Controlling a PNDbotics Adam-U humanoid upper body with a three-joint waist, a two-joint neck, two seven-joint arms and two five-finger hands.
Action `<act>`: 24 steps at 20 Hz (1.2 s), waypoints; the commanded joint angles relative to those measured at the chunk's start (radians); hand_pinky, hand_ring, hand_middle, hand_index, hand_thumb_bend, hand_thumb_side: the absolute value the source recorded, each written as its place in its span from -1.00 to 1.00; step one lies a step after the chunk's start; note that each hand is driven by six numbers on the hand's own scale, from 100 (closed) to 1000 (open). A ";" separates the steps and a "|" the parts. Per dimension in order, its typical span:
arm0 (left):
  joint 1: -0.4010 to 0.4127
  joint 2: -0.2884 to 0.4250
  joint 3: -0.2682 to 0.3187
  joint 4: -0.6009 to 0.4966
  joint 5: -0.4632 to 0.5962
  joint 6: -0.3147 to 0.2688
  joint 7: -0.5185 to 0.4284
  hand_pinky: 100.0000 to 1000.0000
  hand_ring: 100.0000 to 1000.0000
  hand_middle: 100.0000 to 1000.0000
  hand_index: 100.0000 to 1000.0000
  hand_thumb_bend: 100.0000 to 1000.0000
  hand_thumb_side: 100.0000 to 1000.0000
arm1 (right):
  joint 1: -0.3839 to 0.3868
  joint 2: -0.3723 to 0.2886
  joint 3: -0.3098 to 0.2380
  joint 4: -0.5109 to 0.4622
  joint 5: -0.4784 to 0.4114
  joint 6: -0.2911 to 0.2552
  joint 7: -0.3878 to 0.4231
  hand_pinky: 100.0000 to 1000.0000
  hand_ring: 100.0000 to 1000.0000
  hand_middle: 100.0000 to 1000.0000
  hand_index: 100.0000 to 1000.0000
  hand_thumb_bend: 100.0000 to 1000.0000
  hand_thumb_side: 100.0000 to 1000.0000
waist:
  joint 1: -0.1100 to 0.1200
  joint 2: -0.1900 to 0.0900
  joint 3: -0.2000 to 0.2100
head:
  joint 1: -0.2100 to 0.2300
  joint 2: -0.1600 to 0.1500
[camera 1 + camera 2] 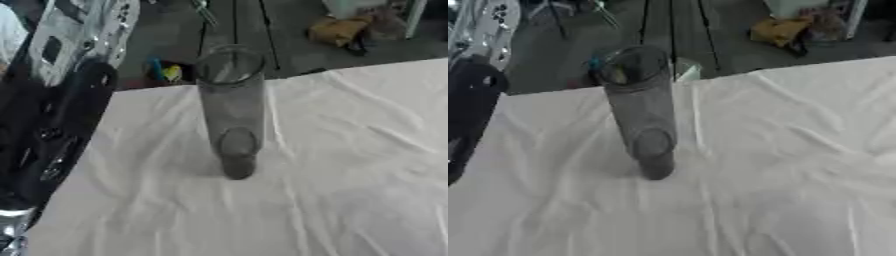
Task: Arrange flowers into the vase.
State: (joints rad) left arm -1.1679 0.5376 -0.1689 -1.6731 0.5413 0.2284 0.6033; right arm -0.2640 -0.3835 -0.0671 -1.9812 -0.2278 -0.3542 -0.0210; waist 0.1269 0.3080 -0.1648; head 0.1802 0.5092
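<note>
Tall clear glass cylinder vase (231, 105): upright, mid-table on wrinkled white tablecloth (350, 175) | black-and-silver left arm (57, 125): along left edge, apart from vase | hands: unseen, finger state cannot be told

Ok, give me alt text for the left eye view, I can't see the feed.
A tall clear glass vase stands upright and empty on a wrinkled white tablecloth. A black and silver robot arm runs down the left edge; flower stems show at the top edge, but no hands are visible.
</note>
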 commanded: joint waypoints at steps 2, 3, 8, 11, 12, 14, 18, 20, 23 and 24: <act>-0.014 0.023 -0.003 -0.022 0.037 0.047 0.021 -1.00 -1.00 -1.00 -1.00 -0.86 0.32 | -0.006 -0.022 -0.006 -0.019 -0.014 0.005 -0.005 0.16 -0.15 -0.23 0.28 -1.00 0.94 | -0.013 -0.045 0.005 | -0.011 0.022; -0.013 0.021 -0.004 -0.027 0.044 0.056 0.024 -1.00 -1.00 -1.00 -1.00 -0.87 0.33 | -0.006 -0.022 -0.006 -0.019 -0.016 0.006 -0.006 0.16 -0.15 -0.23 0.28 -1.00 0.94 | -0.014 -0.048 0.007 | -0.013 0.025; 0.000 0.018 -0.010 -0.048 0.057 0.085 0.036 -1.00 -1.00 -1.00 -1.00 -0.88 0.34 | -0.007 -0.022 -0.008 -0.019 -0.026 0.009 -0.009 0.16 -0.15 -0.23 0.28 -1.00 0.94 | -0.017 -0.055 0.014 | -0.020 0.031; 0.012 0.018 -0.014 -0.057 0.054 0.091 0.037 -1.00 -1.00 -1.00 -1.00 -0.88 0.34 | -0.009 -0.020 -0.008 -0.019 -0.029 0.011 -0.009 0.16 -0.15 -0.23 0.28 -1.00 0.94 | -0.019 -0.056 0.016 | -0.021 0.030; 0.016 0.017 -0.015 -0.059 0.054 0.092 0.037 -1.00 -1.00 -1.00 -1.00 -0.89 0.35 | -0.009 -0.020 -0.009 -0.019 -0.030 0.010 -0.009 0.16 -0.15 -0.23 0.28 -1.00 0.95 | -0.019 -0.054 0.017 | -0.022 0.029; 0.022 0.014 -0.016 -0.063 0.053 0.093 0.036 -1.00 -1.00 -1.00 -1.00 -0.89 0.36 | -0.011 -0.018 -0.008 -0.019 -0.030 0.010 -0.008 0.16 -0.15 -0.23 0.28 -1.00 0.95 | -0.020 -0.051 0.016 | -0.023 0.026; 0.031 0.006 -0.018 -0.069 0.040 0.079 0.035 -1.00 -1.00 -1.00 -1.00 -0.90 0.37 | -0.015 -0.015 -0.008 -0.019 -0.028 0.009 -0.006 0.16 -0.15 -0.23 0.28 -1.00 0.95 | -0.022 -0.042 0.012 | -0.023 0.014; 0.035 0.003 -0.019 -0.067 0.035 0.074 0.033 -1.00 -1.00 -1.00 -1.00 -0.90 0.37 | -0.016 -0.013 -0.008 -0.019 -0.027 0.008 -0.004 0.17 -0.15 -0.23 0.28 -1.00 0.95 | -0.023 -0.038 0.011 | -0.022 0.011; 0.037 -0.002 -0.023 -0.066 0.025 0.064 0.028 -1.00 -1.00 -1.00 -1.00 -0.90 0.37 | -0.018 -0.011 -0.008 -0.019 -0.025 0.009 -0.003 0.17 -0.15 -0.23 0.28 -1.00 0.95 | -0.022 -0.034 0.009 | -0.021 0.006; 0.038 -0.004 -0.024 -0.066 0.022 0.061 0.026 -1.00 -1.00 -1.00 -1.00 -0.90 0.37 | -0.019 -0.010 -0.007 -0.019 -0.025 0.009 -0.002 0.17 -0.15 -0.23 0.28 -1.00 0.95 | -0.022 -0.033 0.008 | -0.021 0.005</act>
State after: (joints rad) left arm -1.1167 0.5212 -0.1935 -1.7262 0.5692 0.2966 0.6318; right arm -0.2728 -0.3830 -0.0675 -1.9812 -0.2494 -0.3433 -0.0265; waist 0.1267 0.2910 -0.1559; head 0.1577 0.5257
